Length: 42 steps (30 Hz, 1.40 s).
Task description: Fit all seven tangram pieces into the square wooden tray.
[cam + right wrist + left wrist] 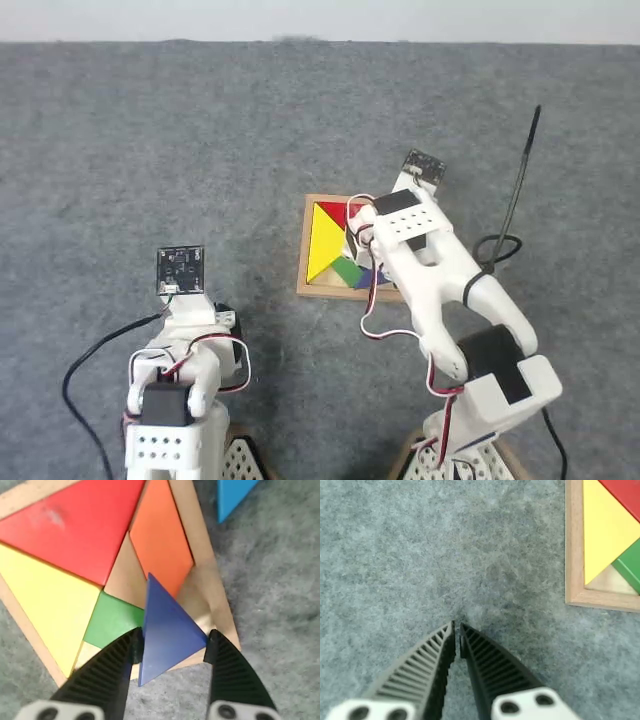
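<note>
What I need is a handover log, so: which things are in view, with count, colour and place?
mat: 1, grey, covers the table
square wooden tray: 1, light wood, on the mat
red triangle: 1, red, in the tray
yellow triangle: 1, yellow, in the tray beside the red triangle
green piece: 1, green, in the tray beside the yellow triangle
orange piece: 1, orange, in the tray along one rim
dark blue triangle: 1, dark blue, over the tray
light blue piece: 1, light blue, on the mat outside the tray
cable: 1, black, past the tray
left gripper: 1, black, shut over bare mat
right gripper: 1, black, shut on the dark blue triangle
</note>
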Available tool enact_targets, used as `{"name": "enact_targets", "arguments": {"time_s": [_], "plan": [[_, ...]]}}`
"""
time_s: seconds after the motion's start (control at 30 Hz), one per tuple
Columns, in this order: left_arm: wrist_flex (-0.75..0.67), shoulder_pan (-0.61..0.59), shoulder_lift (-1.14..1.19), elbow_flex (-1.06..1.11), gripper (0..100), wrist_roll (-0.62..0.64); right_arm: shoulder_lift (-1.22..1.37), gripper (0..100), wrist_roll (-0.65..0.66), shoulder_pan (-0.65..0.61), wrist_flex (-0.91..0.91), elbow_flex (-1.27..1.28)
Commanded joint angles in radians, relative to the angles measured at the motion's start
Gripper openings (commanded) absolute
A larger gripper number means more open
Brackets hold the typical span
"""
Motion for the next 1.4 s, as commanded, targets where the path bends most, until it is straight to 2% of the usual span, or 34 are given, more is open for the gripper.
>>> {"name": "enact_targets", "arguments": {"time_s": [0.0,0.4,0.6,0.8,0.93,1.1,1.23,1.37], "plan": [[0.005,-0.006,-0.020,-0.013,1,-0.015,-0.010,17.6,0.074,-0.002,0.013,-0.060],[0.005,-0.006,-0.020,-0.013,1,-0.015,-0.010,18.0,0.183,0.005,0.015,-0.087],[0.005,-0.006,-0.020,-0.013,1,-0.015,-0.008,27.4,0.178,0.005,0.015,-0.087],[0.005,-0.006,-0.020,-0.013,1,-0.015,-0.010,28.4,0.181,0.004,0.016,-0.091],[0.005,-0.006,-0.020,-0.013,1,-0.015,-0.036,20.3,0.190,0.007,0.015,-0.100],[0.005,-0.006,-0.020,-0.013,1,-0.015,-0.191,0.0,0.359,0.007,0.018,-0.100],[0.005,-0.006,-0.020,-0.013,1,-0.015,-0.311,5.2,0.482,0.054,-0.013,-0.014],[0.005,-0.006,-0.020,-0.013,1,-0.015,-0.371,5.2,0.571,0.194,-0.142,0.074]]}}
